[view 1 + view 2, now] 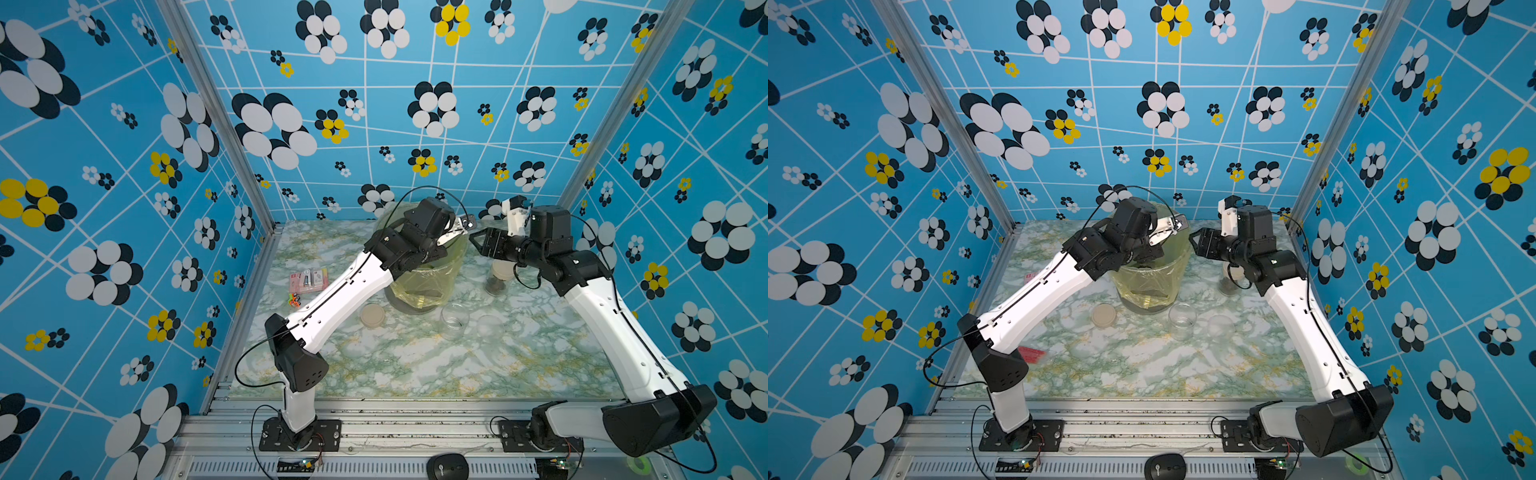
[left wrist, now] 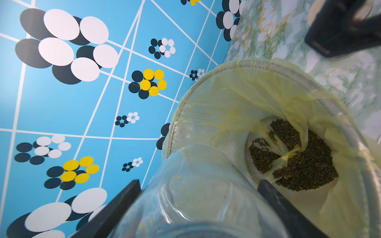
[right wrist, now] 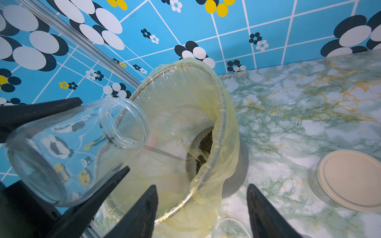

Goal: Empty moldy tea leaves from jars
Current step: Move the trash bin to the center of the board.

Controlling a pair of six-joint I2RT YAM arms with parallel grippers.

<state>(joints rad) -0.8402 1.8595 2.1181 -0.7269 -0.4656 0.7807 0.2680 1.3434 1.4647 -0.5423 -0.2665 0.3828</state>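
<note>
1. My left hand [image 2: 196,185] is clamped on the sides of the tipped clear jar [image 3: 72,148]. Its mouth is over the bin [image 3: 237,177] near the tabletop's [image 1: 415,365] far edge. The jar looks empty, and the moldy tea leaves [image 2: 305,164] lie in the bottom of the bag [image 2: 268,92].
2. My right hand [image 3: 200,186] hangs spread and empty just beside the left; a careless swing could clash them.
3. The smooth walls could slip in that tilted grip and drop the jar into the bin.
4. The lidded jar [image 1: 496,276], with leaves inside, stands under my right arm [image 1: 594,299]; a low move could topple it.
</note>
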